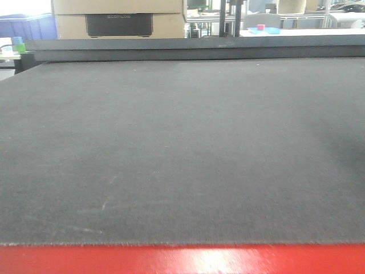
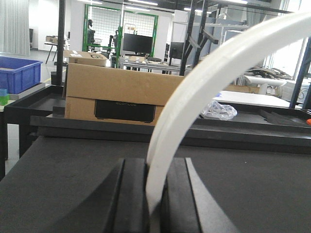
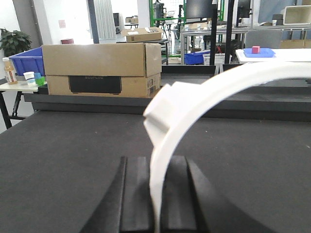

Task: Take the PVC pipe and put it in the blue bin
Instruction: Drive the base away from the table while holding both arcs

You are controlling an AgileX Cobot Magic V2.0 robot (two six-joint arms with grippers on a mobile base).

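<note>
The PVC pipe is out of view; the grey mat (image 1: 182, 148) in the front view holds nothing, and neither arm shows there. In the left wrist view my left gripper (image 2: 154, 170) has its black jaws closed together over the mat. A flat white curved strip (image 2: 209, 73) rises from the slit between them and arcs up to the right. My right gripper (image 3: 157, 167) stands the same way, with a like white strip (image 3: 204, 92) between its jaws. A blue bin (image 2: 19, 73) stands beyond the table's far left corner, and it also shows as a blue bin (image 3: 24, 59) in the right wrist view.
A cardboard box (image 3: 102, 70) sits behind the table's raised back edge (image 1: 194, 48). A red strip (image 1: 182, 260) runs along the table's near edge. Black frame posts (image 2: 60, 43) and other workbenches stand further back. A side table at the left holds a bottle (image 3: 8, 70) and cups.
</note>
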